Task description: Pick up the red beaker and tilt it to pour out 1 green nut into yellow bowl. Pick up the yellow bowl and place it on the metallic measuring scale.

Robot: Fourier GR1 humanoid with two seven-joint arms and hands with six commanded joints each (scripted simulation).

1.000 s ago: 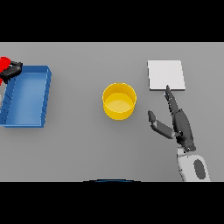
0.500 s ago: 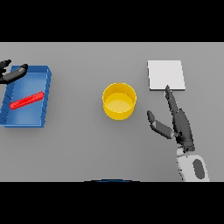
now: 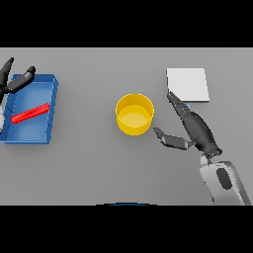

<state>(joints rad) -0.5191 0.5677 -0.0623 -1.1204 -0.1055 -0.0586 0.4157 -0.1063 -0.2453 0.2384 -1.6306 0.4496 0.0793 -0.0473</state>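
The red beaker [image 3: 30, 113] lies on its side inside the blue bin [image 3: 45, 133] at the far left. My left hand [image 3: 14, 83] hovers over the bin's far left corner, fingers spread and open, holding nothing. The yellow bowl [image 3: 134, 114] stands upright in the middle of the table; I cannot make out a nut in it. My right hand [image 3: 195, 128] is open just right of the bowl, fingers straight and pointing away from me, thumb stretched toward the bowl without touching it. The metallic scale [image 3: 187, 84] lies flat beyond the right hand's fingertips.
The blue bin takes up the table's left edge. Grey table surface surrounds the bowl, and my right forearm [image 3: 225, 182] comes in from the lower right.
The left hand, shut on the red beaker a second ago, has let it go; the beaker dropped into the blue bin and lies there. The right hand has moved left toward the bowl.
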